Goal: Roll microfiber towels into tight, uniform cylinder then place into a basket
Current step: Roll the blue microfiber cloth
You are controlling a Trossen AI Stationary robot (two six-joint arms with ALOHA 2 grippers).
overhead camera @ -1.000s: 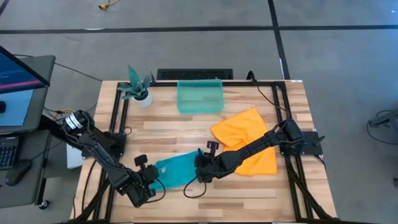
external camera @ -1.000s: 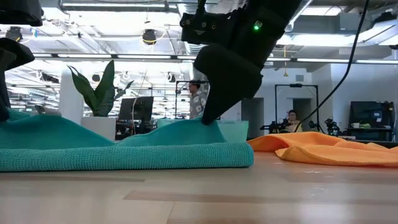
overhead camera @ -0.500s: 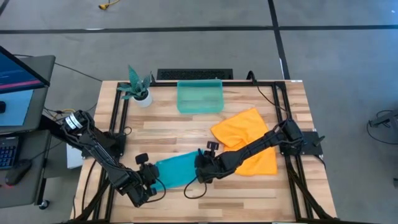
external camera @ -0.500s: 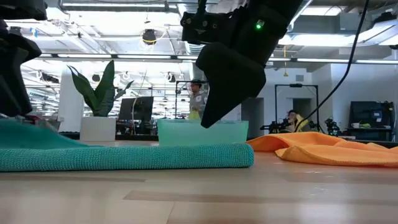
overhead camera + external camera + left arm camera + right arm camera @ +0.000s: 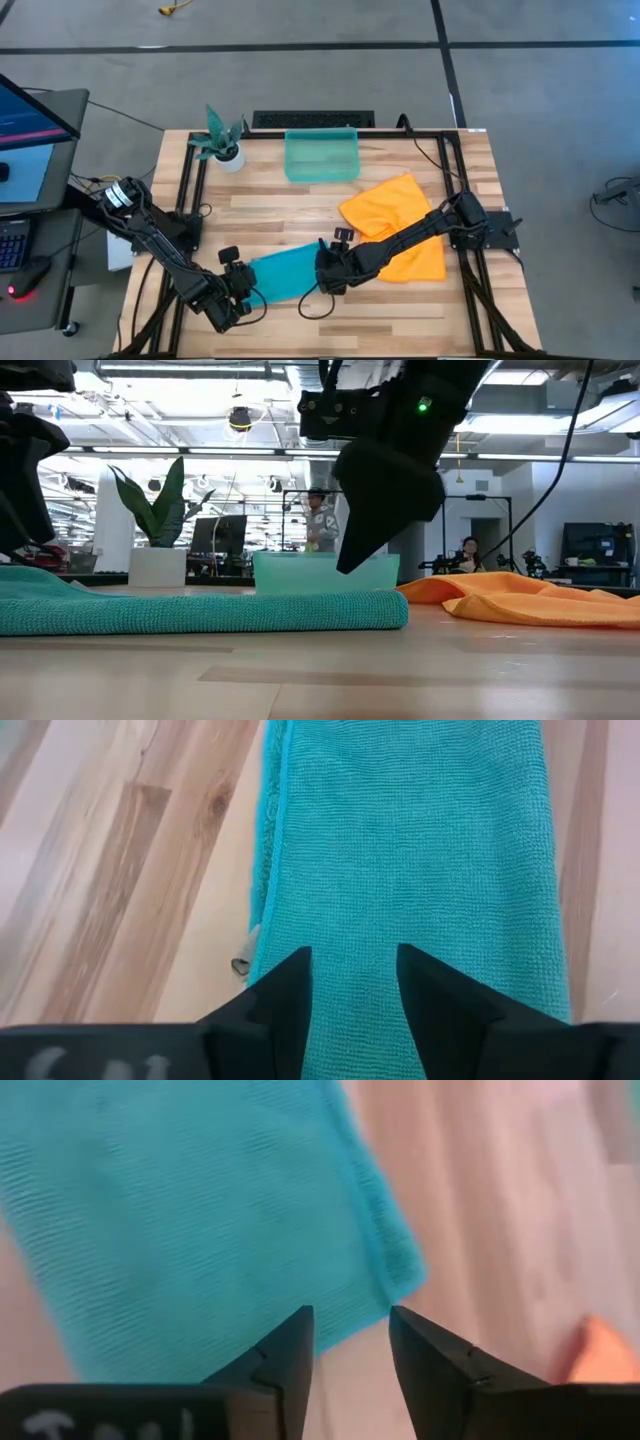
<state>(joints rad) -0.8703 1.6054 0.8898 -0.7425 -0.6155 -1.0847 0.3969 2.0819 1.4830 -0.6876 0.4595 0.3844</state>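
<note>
The teal-blue towel [image 5: 285, 272] lies on the table near the front edge as a flat folded strip [image 5: 200, 610]. My left gripper [image 5: 250, 288] stands open over the strip's left end [image 5: 400, 840], its fingertips [image 5: 353, 955] apart above the cloth. My right gripper [image 5: 322, 280] stands open over the strip's right end; its fingertips [image 5: 350, 1315] straddle the towel's corner [image 5: 395, 1270]. In the low view its tip [image 5: 345, 568] hangs clear above the cloth. The orange-yellow towel [image 5: 395, 225] lies rumpled on the right under the right arm. The basket [image 5: 322, 155] stands at the far edge.
A white pot with a teal plant [image 5: 222, 140] stands at the far left corner beside the basket. Bare wood [image 5: 300, 210] lies between the teal towel and the basket. Black frame rails [image 5: 190, 190] run along the table's sides.
Both grippers have opened and let go of the teal towel without moving away. The two ends they held raised have dropped, and the towel now lies flat on the table.
</note>
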